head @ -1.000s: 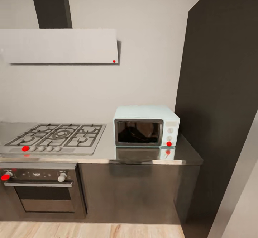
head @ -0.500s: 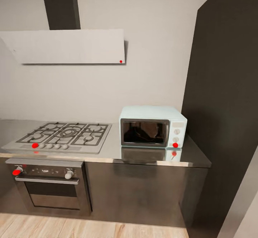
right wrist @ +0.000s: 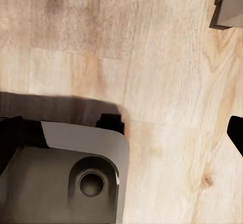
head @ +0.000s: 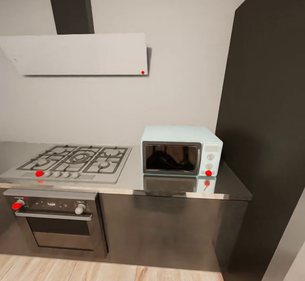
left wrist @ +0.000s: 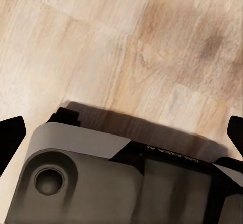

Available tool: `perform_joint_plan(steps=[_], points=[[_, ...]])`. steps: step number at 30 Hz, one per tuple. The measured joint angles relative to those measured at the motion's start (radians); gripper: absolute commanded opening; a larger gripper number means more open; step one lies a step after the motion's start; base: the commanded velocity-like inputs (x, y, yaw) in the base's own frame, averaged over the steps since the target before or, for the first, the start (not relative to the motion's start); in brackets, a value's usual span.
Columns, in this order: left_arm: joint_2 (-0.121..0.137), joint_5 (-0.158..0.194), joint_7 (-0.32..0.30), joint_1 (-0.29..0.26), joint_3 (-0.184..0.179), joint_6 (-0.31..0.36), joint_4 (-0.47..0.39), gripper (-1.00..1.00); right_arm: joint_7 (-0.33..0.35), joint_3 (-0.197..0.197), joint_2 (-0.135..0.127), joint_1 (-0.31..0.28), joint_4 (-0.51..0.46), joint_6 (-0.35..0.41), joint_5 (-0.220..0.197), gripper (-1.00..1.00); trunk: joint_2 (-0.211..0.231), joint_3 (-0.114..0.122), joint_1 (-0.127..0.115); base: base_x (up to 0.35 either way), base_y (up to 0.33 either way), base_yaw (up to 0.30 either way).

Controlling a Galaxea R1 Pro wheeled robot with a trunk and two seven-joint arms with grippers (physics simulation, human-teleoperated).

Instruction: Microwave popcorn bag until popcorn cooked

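The pale mint-blue microwave [head: 181,150] stands at the right end of the grey glossy countertop [head: 127,180], its dark glass door shut and a red round light [head: 208,173] at its lower right corner. The popcorn bag and popcorn are out of view. In the left wrist view my left gripper [left wrist: 121,133] is open, black fingertips [left wrist: 10,138] at the frame's edges, facing the wooden floor. My right gripper [right wrist: 121,133] is open too, fingertips [right wrist: 236,133] spread wide over the floor.
A gas hob [head: 72,162] lies left of the microwave, above a built-in oven [head: 55,224] with a red knob. A grey hood [head: 80,54] hangs on the wall. A tall dark panel [head: 267,124] bounds the counter's right end. My grey base [left wrist: 101,183] sits below both grippers.
The whole head picture has shifted right and a little down, so the camera moved. The microwave looks slightly larger. Nothing on the counter has moved.
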Motion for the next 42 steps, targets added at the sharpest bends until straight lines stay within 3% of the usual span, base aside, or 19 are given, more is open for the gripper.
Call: perform_joint_plan(steps=[4, 5, 7, 9, 10, 11, 13, 14, 16, 19, 21, 24, 28, 30, 37, 39, 42], points=[[0.0, 0.002, 0.0, 0.0, 0.001, 0.0, 0.0, 1.0, 0.018, -0.006, 0.009, -0.001, -0.036, 0.0, -0.002, 1.0, 0.0, 0.0, 0.0, 0.005, 0.0, 0.0], [0.0, 0.002, 0.0, 0.0, 0.001, 0.0, 0.0, 1.0, 0.024, -0.007, 0.013, -0.001, -0.075, 0.002, -0.002, 1.0, 0.0, 0.0, 0.0, 0.0, 0.0, 0.0], [0.0, 0.002, 0.0, 0.0, 0.001, 0.0, 0.0, 1.0, 0.05, -0.008, 0.039, -0.001, -0.265, 0.028, -0.004, 1.0, 0.0, 0.0, 0.0, 0.0, 0.0, 0.0], [0.0, 0.002, 0.0, 0.0, 0.001, 0.0, 0.0, 1.0, 0.07, -0.007, 0.057, -0.001, -0.445, 0.127, -0.006, 1.0, 0.0, 0.0, 0.0, 0.0, 0.0, 0.0], [0.0, 0.002, 0.0, 0.0, 0.001, 0.0, 0.0, 1.0, 0.089, -0.009, 0.077, -0.001, -0.554, 0.218, -0.008, 1.0, 0.0, 0.0, 0.0, 0.0, 0.0, 0.0], [0.0, 0.002, 0.0, 0.0, 0.001, 0.0, 0.0, 1.0, 0.165, -0.006, 0.121, 0.0, -0.709, 0.45, -0.01, 1.0, 0.0, 0.0, 0.0, 0.0, 0.0, 0.0], [0.0, 0.003, 0.0, 0.0, 0.001, 0.0, 0.0, 1.0, 0.22, -0.005, 0.137, -0.001, -1.064, 0.593, -0.009, 1.0, 0.0, 0.0, 0.0, 0.0, 0.0, 0.0], [0.0, 0.002, 0.0, 0.0, 0.001, 0.0, 0.0, 1.0, 0.243, -0.001, 0.15, 0.0, -1.168, 0.661, -0.01, 1.0, 0.0, 0.0, 0.0, 0.0, 0.0, 0.0], [0.0, 0.003, 0.0, 0.0, 0.001, 0.0, 0.0, 1.0, 0.256, 0.041, 0.165, 0.0, -1.362, 0.771, -0.011, 1.0, 0.0, 0.0, 0.0, 0.0, 0.0, 0.0], [0.0, 0.003, 0.0, 0.0, 0.001, 0.0, 0.0, 1.0, 0.259, 0.092, 0.166, 0.001, -1.529, 0.901, -0.01, 1.0, 0.0, 0.0, 0.0, 0.0, 0.0, 0.0], [0.0, 0.003, 0.0, 0.0, 0.001, 0.0, 0.0, 1.0, 0.261, 0.109, 0.165, -0.007, -1.576, 0.989, -0.009, 1.0, 0.0, 0.0, 0.0, 0.0, 0.0, 0.0], [0.0, 0.002, 0.0, 0.0, 0.001, 0.0, 0.0, 1.0, 0.26, 0.113, 0.162, -0.073, -1.589, 0.991, -0.01, 1.0, 0.0, 0.0, 0.0, 0.0, 0.0, 0.0], [-0.001, 0.002, 0.0, 0.0, 0.001, 0.0, 0.0, 1.0, 0.26, 0.115, 0.155, -0.29, -1.593, 0.991, -0.011, 1.0, 0.0, 0.0, 0.0, 0.0, 0.0, 0.0], [-0.001, 0.002, 0.0, 0.0, 0.001, 0.0, 0.0, 1.0, 0.256, 0.115, 0.156, -0.324, -1.593, 0.991, -0.009, 1.0, 0.0, 0.0, 0.0, 0.0, 0.0, 0.0], [0.0, 0.003, 0.0, 0.0, 0.001, 0.0, 0.0, 1.0, 0.249, 0.115, 0.167, -0.34, -1.585, 0.991, -0.007, 1.0, 0.0, 0.0, 0.0, 0.0, 0.0, 0.0], [0.0, 0.002, 0.0, 0.0, 0.001, 0.0, 0.0, 1.0, 0.248, 0.111, 0.17, -0.34, -1.54, 0.991, -0.01, 1.0, 0.0, 0.0, 0.0, 0.0, 0.0, 0.0], [0.0, 0.002, 0.0, 0.0, 0.001, 0.0, 0.0, 1.0, 0.247, 0.105, 0.185, -0.339, -1.439, 0.853, -0.012, 1.0, 0.0, 0.0, 0.0, 0.0, 0.0, 0.0]])
